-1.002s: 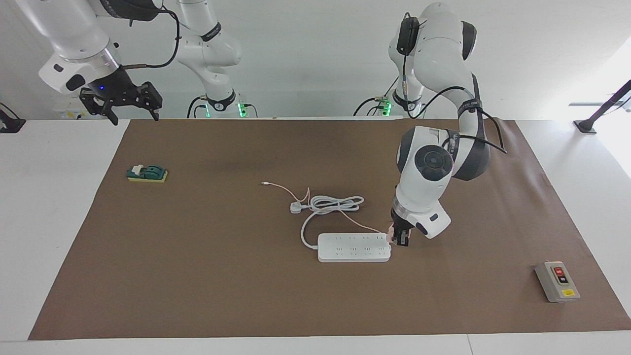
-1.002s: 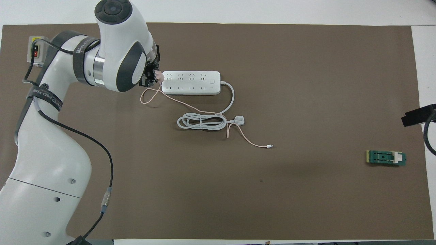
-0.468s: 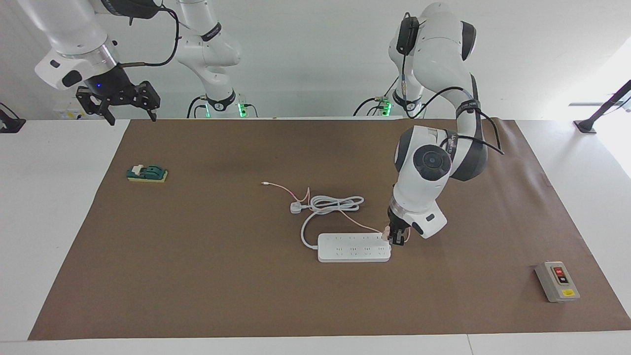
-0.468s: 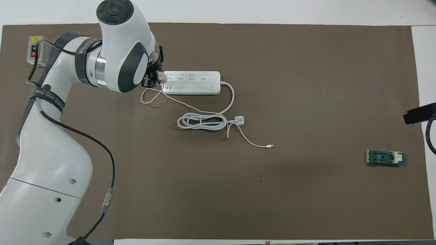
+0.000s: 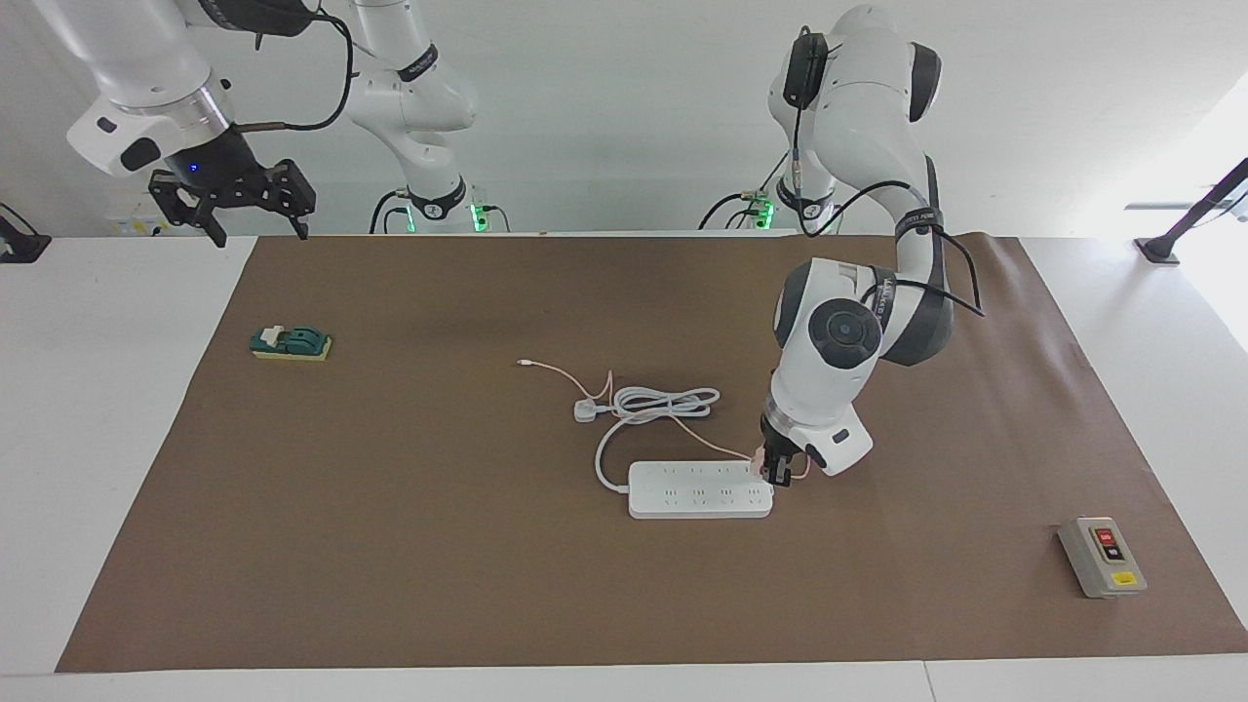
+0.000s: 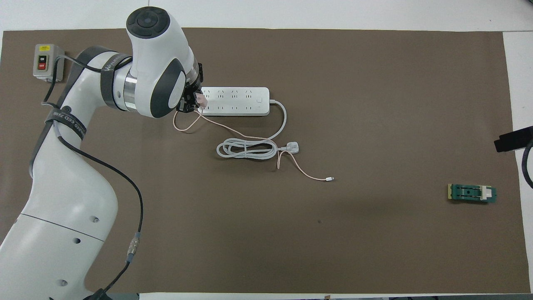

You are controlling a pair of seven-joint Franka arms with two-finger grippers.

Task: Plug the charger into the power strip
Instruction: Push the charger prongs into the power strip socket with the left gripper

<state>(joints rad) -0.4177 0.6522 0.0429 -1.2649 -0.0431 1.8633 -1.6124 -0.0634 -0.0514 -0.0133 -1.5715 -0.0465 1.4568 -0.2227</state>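
Note:
The power strip (image 5: 700, 489) lies flat mid-mat, and it also shows in the overhead view (image 6: 233, 101). My left gripper (image 5: 775, 473) is shut on the small pale-pink charger (image 5: 758, 455) and holds it low over the strip's end toward the left arm's end of the table. In the overhead view the charger (image 6: 201, 98) sits over the strip's end sockets beside the left gripper (image 6: 192, 103). I cannot tell whether its prongs are in a socket. Its thin pink cable (image 6: 233, 131) trails toward the robots. My right gripper (image 5: 258, 226) is open and waits raised over the mat's corner.
The strip's thick white cord is coiled nearer the robots, ending in a white three-pin plug (image 6: 293, 147). A grey box with red and black buttons (image 5: 1102, 556) stands at the left arm's end. A green and yellow block (image 5: 291, 343) lies at the right arm's end.
My left gripper has carried the charger slightly down and a little farther in over the strip's end. The right gripper has shifted slightly.

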